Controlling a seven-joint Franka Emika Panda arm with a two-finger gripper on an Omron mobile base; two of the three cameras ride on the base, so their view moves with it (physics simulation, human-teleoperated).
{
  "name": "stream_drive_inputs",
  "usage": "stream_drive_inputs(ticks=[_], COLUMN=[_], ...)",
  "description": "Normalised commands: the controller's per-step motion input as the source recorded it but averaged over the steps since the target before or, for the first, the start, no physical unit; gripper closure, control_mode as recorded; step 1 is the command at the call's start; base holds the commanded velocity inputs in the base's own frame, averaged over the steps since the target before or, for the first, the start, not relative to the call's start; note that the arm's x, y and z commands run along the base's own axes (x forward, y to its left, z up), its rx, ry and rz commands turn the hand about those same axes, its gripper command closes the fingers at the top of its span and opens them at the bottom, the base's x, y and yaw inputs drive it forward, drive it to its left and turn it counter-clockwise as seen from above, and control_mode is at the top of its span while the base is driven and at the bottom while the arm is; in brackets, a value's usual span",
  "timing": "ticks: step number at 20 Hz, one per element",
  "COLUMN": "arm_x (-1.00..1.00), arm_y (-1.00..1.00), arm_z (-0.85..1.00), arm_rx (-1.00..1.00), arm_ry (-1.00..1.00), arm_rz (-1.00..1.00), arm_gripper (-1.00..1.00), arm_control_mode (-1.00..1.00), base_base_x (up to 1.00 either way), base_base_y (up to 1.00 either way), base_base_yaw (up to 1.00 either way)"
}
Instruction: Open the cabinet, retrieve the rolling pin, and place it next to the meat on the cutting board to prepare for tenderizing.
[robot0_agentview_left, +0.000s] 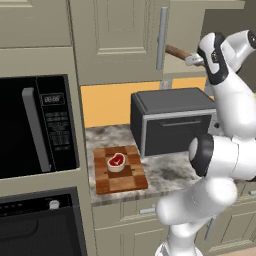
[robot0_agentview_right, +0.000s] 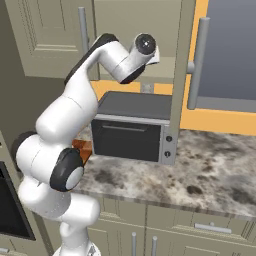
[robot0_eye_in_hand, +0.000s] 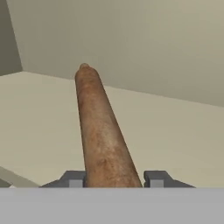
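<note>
Rolling pin (robot0_eye_in_hand: 101, 140): brown mottled wood cylinder, knob at far end, clamped between the tool (robot0_eye_in_hand: 114, 178) fingers, up at the open beige cabinet (robot0_agentview_left: 117, 37), over its pale shelf. Meat (robot0_agentview_left: 116, 161) sits on checkered cutting board (robot0_agentview_left: 120, 170) on grey marbled surface (robot0_agentview_right: 215, 165), left of dark toaster oven (robot0_agentview_left: 172, 120). Black microwave (robot0_agentview_left: 35, 125) far left.

Two base views flank the toaster oven (robot0_agentview_left: 172, 120); hand view peers close along the rolling pin (robot0_eye_in_hand: 103, 135).

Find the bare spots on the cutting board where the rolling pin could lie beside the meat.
On the cutting board, the front strip below the meat is bare. The back edge is tight, and the toaster oven crowds the right side.
</note>
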Motion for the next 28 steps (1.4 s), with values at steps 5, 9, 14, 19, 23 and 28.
stream_drive_inputs(ticks=[5, 9, 14, 19, 23, 28], arm_x=[-0.81, -0.87, -0.94, -0.95, -0.81, -0.7], arm_y=[0.0, 0.0, 0.02, 0.11, 0.18, 0.26], arm_z=[0.17, 0.0, 0.0, 0.0, -0.02, -0.13], arm_rx=[0.05, 0.02, 0.0, 0.02, 0.02, 0.01], arm_ry=[-0.05, -0.01, 0.0, 0.0, 0.0, 0.02], arm_rz=[-0.06, -0.08, -0.05, 0.0, 0.0, 0.04], arm_gripper=[1.0, 1.0, 1.0, 1.0, 1.0, 1.0], arm_control_mode=[-1.0, -1.0, -1.0, -1.0, -1.0, -1.0], base_base_x=[0.0, 0.0, 0.0, 0.0, 0.0, 0.0], base_base_y=[0.0, 0.0, 0.0, 0.0, 0.0, 0.0], base_base_yaw=[0.0, 0.0, 0.0, 0.0, 0.0, 0.0])
